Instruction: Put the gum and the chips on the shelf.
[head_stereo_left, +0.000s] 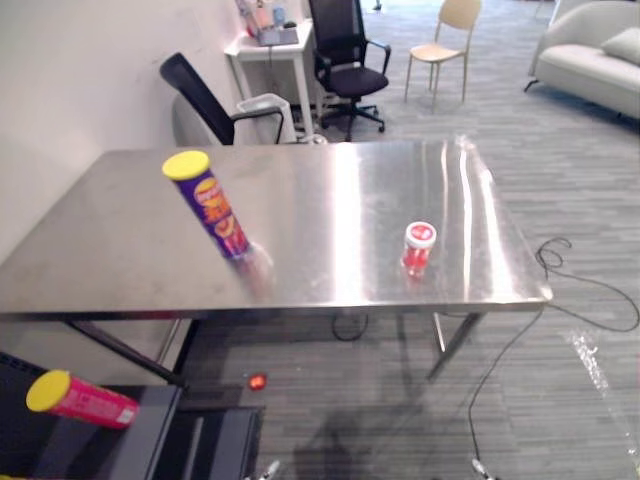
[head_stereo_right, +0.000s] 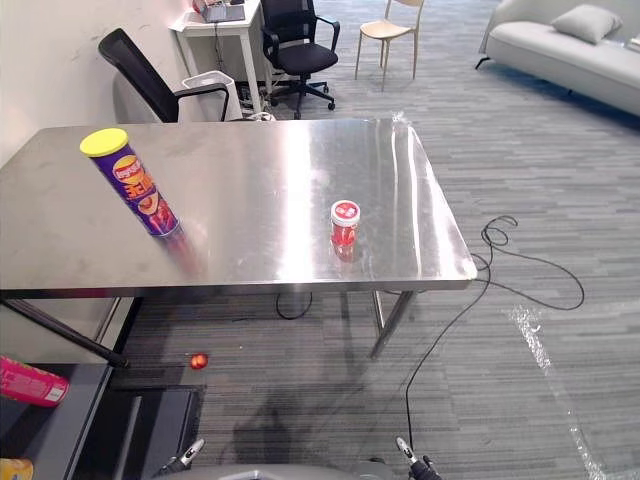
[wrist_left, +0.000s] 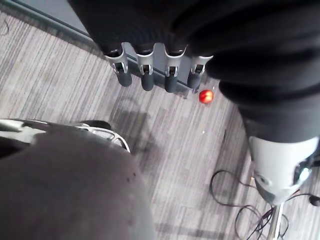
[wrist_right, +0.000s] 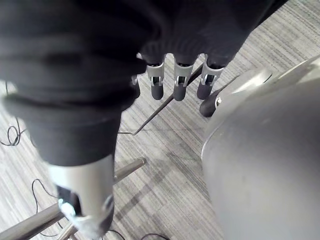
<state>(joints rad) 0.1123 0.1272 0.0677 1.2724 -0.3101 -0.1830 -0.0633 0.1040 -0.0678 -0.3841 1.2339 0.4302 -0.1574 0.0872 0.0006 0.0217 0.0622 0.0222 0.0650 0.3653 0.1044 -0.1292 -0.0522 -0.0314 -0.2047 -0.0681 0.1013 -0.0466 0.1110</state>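
A tall purple chips can (head_stereo_left: 210, 207) with a yellow lid stands on the steel table (head_stereo_left: 330, 190), left of its middle. A small red gum jar (head_stereo_left: 419, 248) with a white lid stands near the table's front right; it is also in the right eye view (head_stereo_right: 344, 223). The dark shelf (head_stereo_left: 150, 425) is low at the left, below the table's front edge. My left hand (wrist_left: 147, 80) hangs above the carpet with straight fingers and holds nothing. My right hand (wrist_right: 180, 85) hangs the same way, empty, on the other side.
A pink can (head_stereo_left: 82, 398) with a yellow lid stands on the shelf. A small red object (head_stereo_left: 257, 381) lies on the carpet under the table's front edge. Behind the table are black chairs (head_stereo_left: 345, 60), a white side table (head_stereo_left: 270, 50) and a bin (head_stereo_left: 266, 110); a sofa (head_stereo_left: 590, 55) is far right.
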